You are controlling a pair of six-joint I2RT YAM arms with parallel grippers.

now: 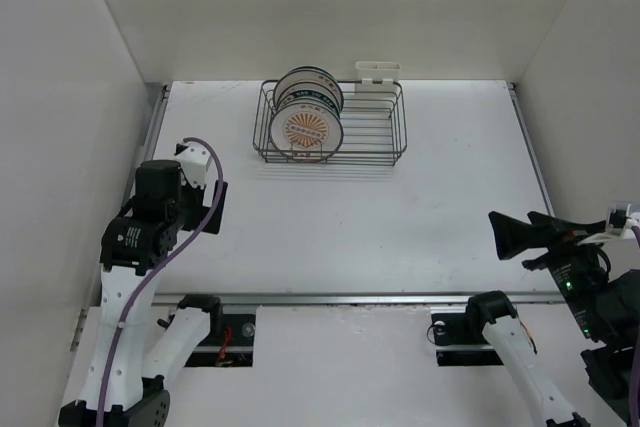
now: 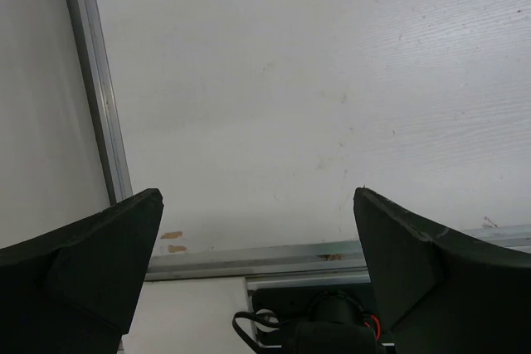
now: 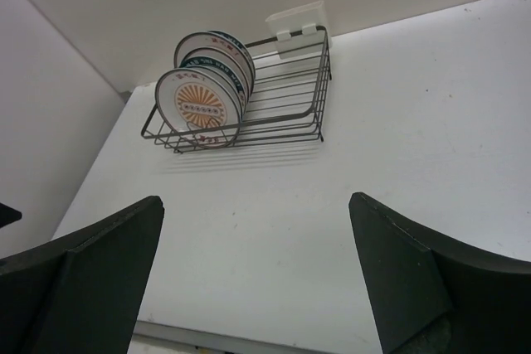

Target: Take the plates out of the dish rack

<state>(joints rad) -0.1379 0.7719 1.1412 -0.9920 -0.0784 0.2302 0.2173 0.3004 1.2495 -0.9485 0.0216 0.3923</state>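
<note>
The dark wire dish rack (image 1: pixel 375 127) stands at the back middle of the white table. Several round white plates (image 1: pixel 306 132) stand upright in its left half; the front one shows an orange sunburst centre. The right wrist view shows the rack (image 3: pixel 286 113) and plates (image 3: pixel 199 104) far ahead. My left gripper (image 1: pixel 212 209) is open and empty at the left of the table, over bare table near the front rail (image 2: pixel 257 196). My right gripper (image 1: pixel 520 237) is open and empty at the right front, pointing toward the rack (image 3: pixel 255 202).
A small white plastic holder (image 1: pixel 378 73) hangs on the rack's back edge. White walls close the table on the left, back and right. A metal rail (image 2: pixel 249 259) runs along the front edge and another along the left edge (image 2: pixel 99 97).
</note>
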